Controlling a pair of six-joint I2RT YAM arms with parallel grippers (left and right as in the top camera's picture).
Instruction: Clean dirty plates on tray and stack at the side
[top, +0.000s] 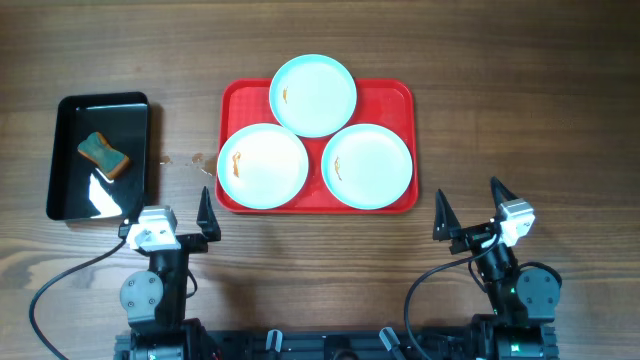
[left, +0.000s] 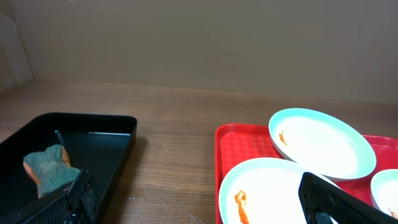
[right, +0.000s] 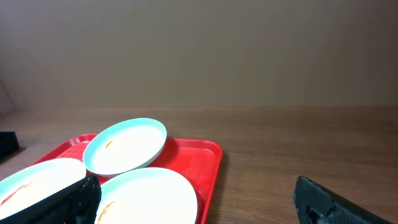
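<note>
Three pale turquoise plates lie on the red tray (top: 390, 92): one at the back (top: 313, 95), one front left (top: 262, 165), one front right (top: 367, 165). Each bears a small orange-brown smear near its left rim. My left gripper (top: 168, 222) is open and empty near the table's front, left of the tray. My right gripper (top: 470, 218) is open and empty, right of the tray's front corner. The left wrist view shows the front left plate (left: 267, 190) and back plate (left: 323, 142). The right wrist view shows the tray (right: 202, 158) and plates.
A glossy black tray (top: 70, 190) stands at the left with an orange and green sponge (top: 104, 155) in it; both show in the left wrist view, tray (left: 106, 134) and sponge (left: 50, 167). Small wet spots (top: 185, 160) lie between the trays.
</note>
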